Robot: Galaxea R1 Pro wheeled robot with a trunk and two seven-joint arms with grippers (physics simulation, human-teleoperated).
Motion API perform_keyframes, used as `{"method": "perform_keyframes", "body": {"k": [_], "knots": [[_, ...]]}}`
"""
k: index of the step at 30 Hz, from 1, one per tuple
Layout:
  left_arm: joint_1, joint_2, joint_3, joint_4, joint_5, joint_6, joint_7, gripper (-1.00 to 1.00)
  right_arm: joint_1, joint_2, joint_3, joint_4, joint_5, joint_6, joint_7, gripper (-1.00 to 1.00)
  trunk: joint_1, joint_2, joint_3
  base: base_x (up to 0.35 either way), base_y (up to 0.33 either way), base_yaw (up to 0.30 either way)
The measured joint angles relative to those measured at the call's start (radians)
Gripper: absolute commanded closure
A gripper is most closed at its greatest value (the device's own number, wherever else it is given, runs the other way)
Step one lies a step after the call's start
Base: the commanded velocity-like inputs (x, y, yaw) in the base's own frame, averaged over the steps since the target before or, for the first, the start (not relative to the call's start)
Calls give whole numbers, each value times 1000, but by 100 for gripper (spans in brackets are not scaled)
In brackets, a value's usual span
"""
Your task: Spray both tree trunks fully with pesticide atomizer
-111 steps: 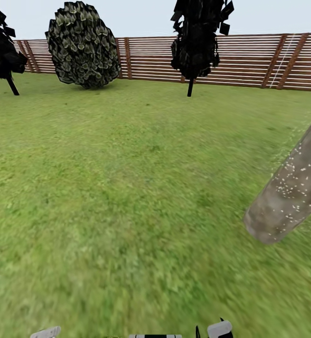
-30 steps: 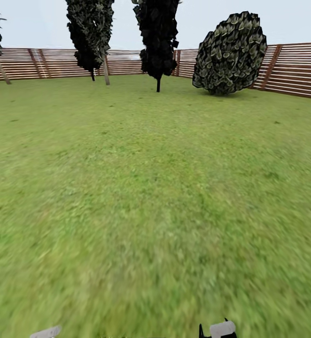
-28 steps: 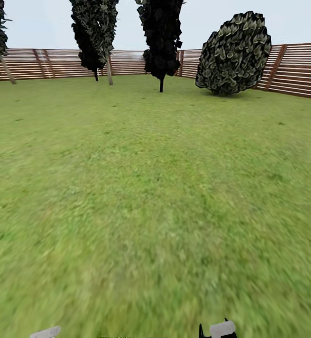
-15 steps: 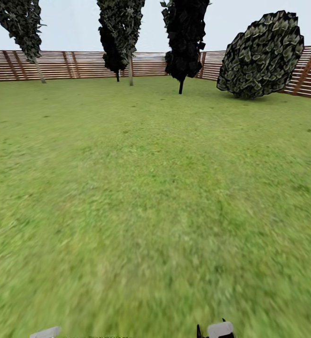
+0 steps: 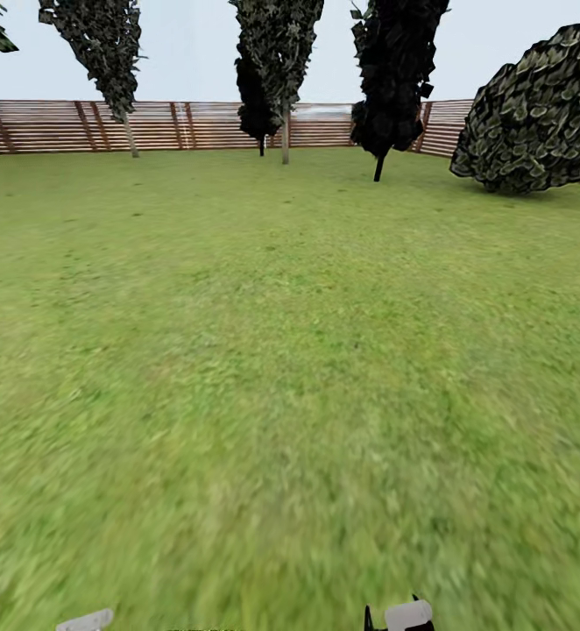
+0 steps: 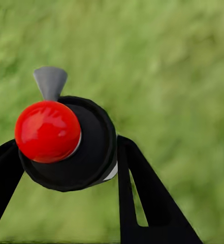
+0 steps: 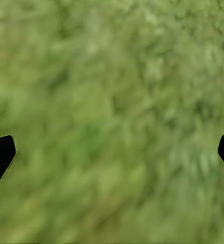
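The pesticide atomizer (image 6: 66, 145) is a dark round bottle with a red top and a small grey nozzle, seen end-on in the left wrist view. My left gripper (image 6: 66, 147) is shut on it, with a black finger (image 6: 142, 198) on each side, above blurred grass. My right gripper (image 7: 114, 150) is open, its black fingertips (image 7: 0, 152) far apart over grass with nothing between them. The garden lawn (image 5: 290, 368) stretches ahead in the head view. Several trees and their trunks are in view, and so is the floor.
A brown slatted fence (image 5: 194, 124) bounds the far side of the lawn. Dark narrow trees (image 5: 277, 53) stand in front of it, with a round dark bush (image 5: 540, 109) at the right. Parts of my arms (image 5: 408, 616) show at the lower edge.
The head view has swung left, so the trees and bush sit further right in the picture. The speckled pale trunk seen 3.7 s ago has left the view.
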Motion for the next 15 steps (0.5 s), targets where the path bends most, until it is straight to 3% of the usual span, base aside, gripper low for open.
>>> {"method": "perform_keyframes", "body": {"k": [15], "knots": [[0,0,0,0,0,-1,0,100,0,0,0,0,0,0,0,-100,0,0,12,0,0,275]]}}
